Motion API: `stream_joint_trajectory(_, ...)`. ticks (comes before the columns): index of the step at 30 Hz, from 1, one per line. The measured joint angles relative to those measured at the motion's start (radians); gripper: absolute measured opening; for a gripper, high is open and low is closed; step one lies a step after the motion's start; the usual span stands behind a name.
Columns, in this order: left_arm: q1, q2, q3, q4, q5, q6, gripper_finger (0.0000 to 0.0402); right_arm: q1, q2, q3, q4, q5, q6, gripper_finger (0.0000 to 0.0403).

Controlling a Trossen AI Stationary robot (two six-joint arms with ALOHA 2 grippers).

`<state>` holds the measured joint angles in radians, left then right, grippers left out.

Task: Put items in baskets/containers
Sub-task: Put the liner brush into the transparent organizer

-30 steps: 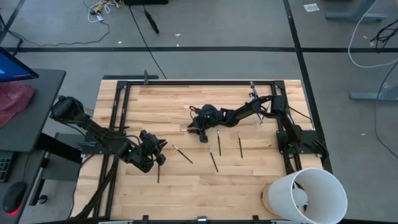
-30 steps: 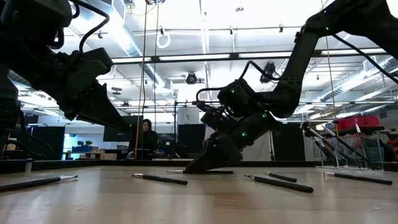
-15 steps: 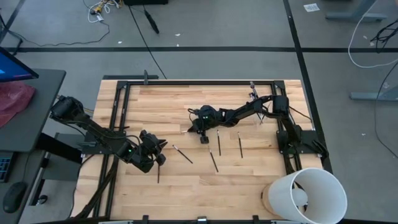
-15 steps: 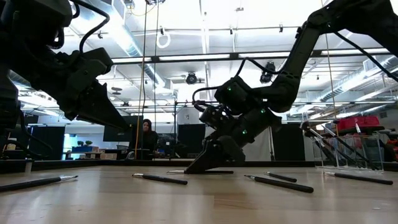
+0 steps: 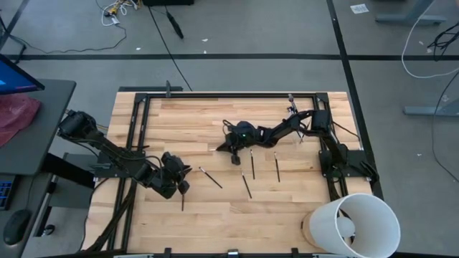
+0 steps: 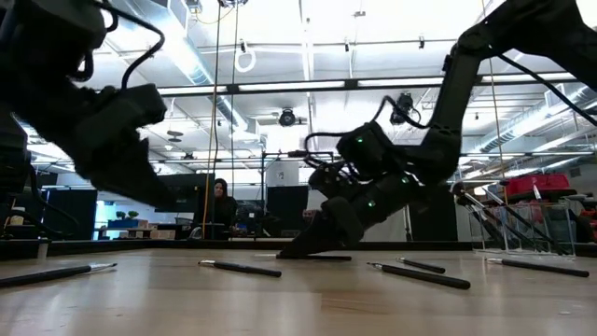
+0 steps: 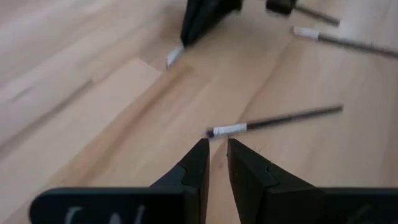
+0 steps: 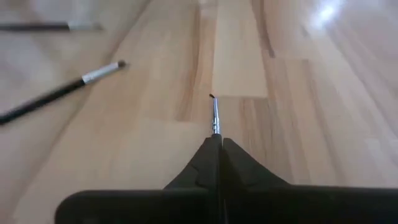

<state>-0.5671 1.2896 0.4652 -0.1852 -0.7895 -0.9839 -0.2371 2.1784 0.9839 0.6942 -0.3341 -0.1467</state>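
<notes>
2 grippers | right gripper (image 8: 216,144) clamps thin brush (image 8: 215,115) at tabletop | left gripper (image 7: 215,152) slightly parted

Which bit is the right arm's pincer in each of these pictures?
High view: right gripper at the table's middle.
Low view: centre, tip touching the wood.
Left wrist view: dark wedge at top.
Right wrist view: bottom centre.
Shared landmark: the thin brush it pinches.

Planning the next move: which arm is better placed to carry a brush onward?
Right: the right gripper is shut on a brush at mid-table. The left gripper holds nothing.
</notes>
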Motion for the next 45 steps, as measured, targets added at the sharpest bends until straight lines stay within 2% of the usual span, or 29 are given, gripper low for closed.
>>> stream_joint_trajectory(4, 0.000, 0.000, -0.051, 0.048, 0.009, -0.031, 0.0060, 0.002, 0.000, -0.071, 0.200, -0.010, 0.090, 0.0000)
stream_joint_trajectory(6, 0.000, 0.000, -0.090, 0.131, 0.003, -0.015, 0.0060, 0.002, 0.000, -0.108, 0.286, -0.013, 0.134, 0.0000)
stream_joint_trajectory(9, 0.000, 0.000, -0.169, 0.365, -0.018, 0.066, 0.0060, 0.002, -0.001, -0.148, 0.413, -0.016, 0.184, 0.0000)
stream_joint_trajectory(14, 0.019, 0.031, -0.308, 0.862, -0.089, 0.353, 0.0060, 0.020, -0.003, -0.173, 0.587, -0.017, 0.256, 0.0000)
stream_joint_trajectory(17, 0.070, 0.071, -0.330, 1.018, -0.104, 0.476, 0.0066, 0.042, -0.004, -0.172, 0.673, -0.018, 0.286, 0.0000)
stream_joint_trajectory(21, 0.167, 0.139, -0.297, 1.081, -0.092, 0.550, 0.0099, 0.073, -0.005, -0.161, 0.710, 0.007, 0.298, 0.0000)
stream_joint_trajectory(26, 0.271, 0.231, -0.241, 1.092, 0.044, 0.559, 0.0160, 0.091, -0.005, -0.150, 0.672, 0.029, 0.292, 0.0000)
stream_joint_trajectory(29, 0.284, 0.281, -0.221, 1.155, 0.071, 0.598, 0.0181, 0.095, -0.006, -0.149, 0.638, 0.029, 0.295, 0.0001)
stream_joint_trajectory(33, 0.284, 0.334, -0.202, 1.220, 0.073, 0.629, 0.0186, 0.102, -0.007, -0.149, 0.582, 0.031, 0.286, 0.0002)
stream_joint_trajectory(37, 0.284, 0.370, -0.194, 1.219, 0.080, 0.614, 0.0177, 0.112, -0.007, -0.149, 0.482, 0.031, 0.266, 0.0003)
stream_joint_trajectory(45, 0.253, 0.376, -0.194, 1.158, 0.081, 0.597, 0.0161, 0.134, -0.007, -0.149, 0.263, 0.102, 0.198, 0.0004)
